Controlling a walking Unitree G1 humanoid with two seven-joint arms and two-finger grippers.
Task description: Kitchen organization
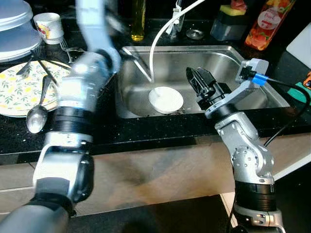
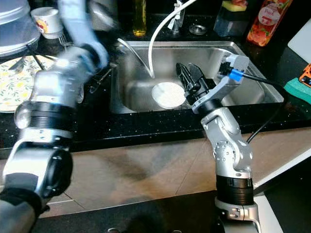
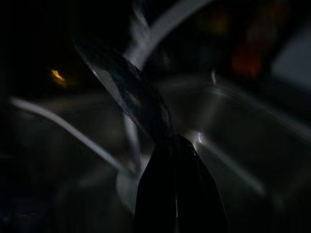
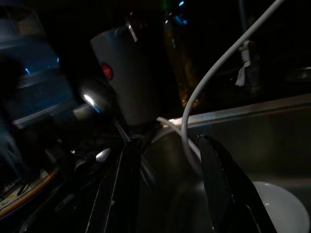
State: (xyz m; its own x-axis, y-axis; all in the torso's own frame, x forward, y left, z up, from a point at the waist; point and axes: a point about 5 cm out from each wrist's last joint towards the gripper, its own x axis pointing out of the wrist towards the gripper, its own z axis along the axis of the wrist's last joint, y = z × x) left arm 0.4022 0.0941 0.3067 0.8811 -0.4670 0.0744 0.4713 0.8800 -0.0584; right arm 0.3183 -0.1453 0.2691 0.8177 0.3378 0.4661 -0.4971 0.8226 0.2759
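Both arms are built of silver, rounded metal segments joined by ribbed black collars. The right gripper [image 1: 197, 77] has two long, glossy black fingers. At about two o'clock from it sits a grey wrist block with a blue connector and a thin black cable.

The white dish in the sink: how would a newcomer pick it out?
Find the steel sink set in the black counter. On its floor, just left of the right gripper, lies a small round white dish, beneath the white hose's end; it is the only dish in the basin.
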